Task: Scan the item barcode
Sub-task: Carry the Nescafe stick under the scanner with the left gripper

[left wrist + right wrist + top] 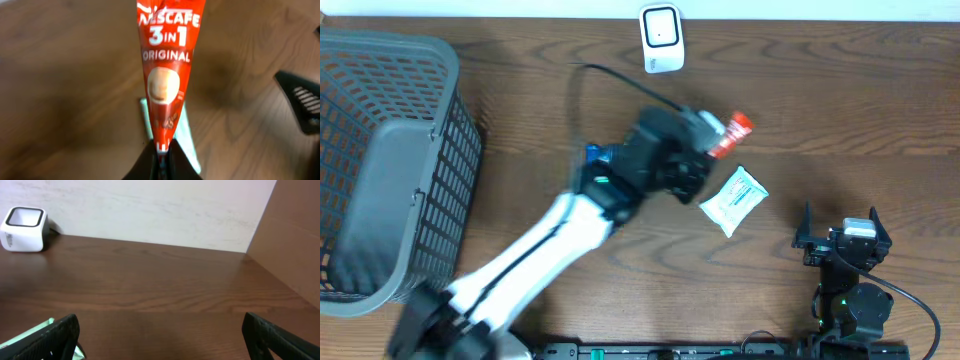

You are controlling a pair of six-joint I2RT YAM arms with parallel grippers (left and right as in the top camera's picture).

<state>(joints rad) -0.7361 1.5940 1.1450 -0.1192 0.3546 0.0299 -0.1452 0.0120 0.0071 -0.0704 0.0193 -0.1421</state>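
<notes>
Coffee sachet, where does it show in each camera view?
Overhead: sachet right of centre, above the arm's end.
Left wrist: fills the middle, pinched at the bottom by the left claw.
Right wrist: not in it.
Shared landmark: white packet, below the sachet overhead, behind it at the left wrist, bottom left at the right wrist.

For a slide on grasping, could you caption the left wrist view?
Left tool pinching the end of a red Nescafe 3-in-1 sachet over the wooden table.
</notes>
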